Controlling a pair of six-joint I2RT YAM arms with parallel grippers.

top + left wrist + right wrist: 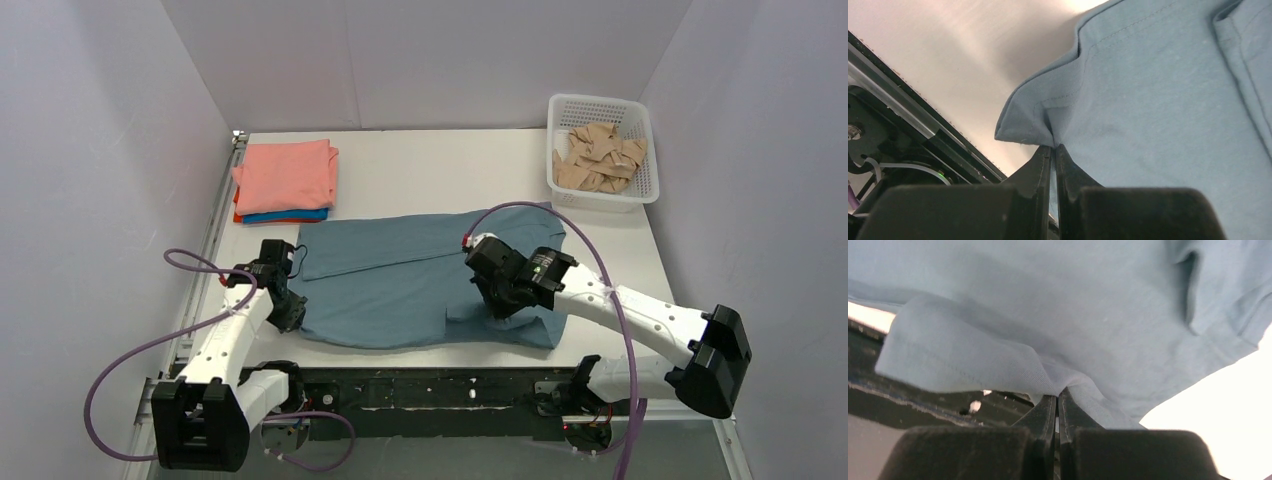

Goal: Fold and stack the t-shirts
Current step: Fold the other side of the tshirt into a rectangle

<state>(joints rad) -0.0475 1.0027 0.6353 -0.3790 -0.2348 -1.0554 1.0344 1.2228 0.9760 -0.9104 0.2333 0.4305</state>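
Fold starting: left pincer and right pincer each clamp the dusty grey-blue cotton t-shirt by its edge; next, probably lift together, forward.

- a white table fills the middle of the overhead view, matte and evenly lit.
- three plain pale grey-lilac panels close it in: a back wall, a left wall and a right wall.
- a metal rail runs along the table's left edge.
- a black strip borders the near edge.
- a white slotted basket sits in the far right corner, holding tan scraps.
- light is soft and diffuse, with faint shadows.
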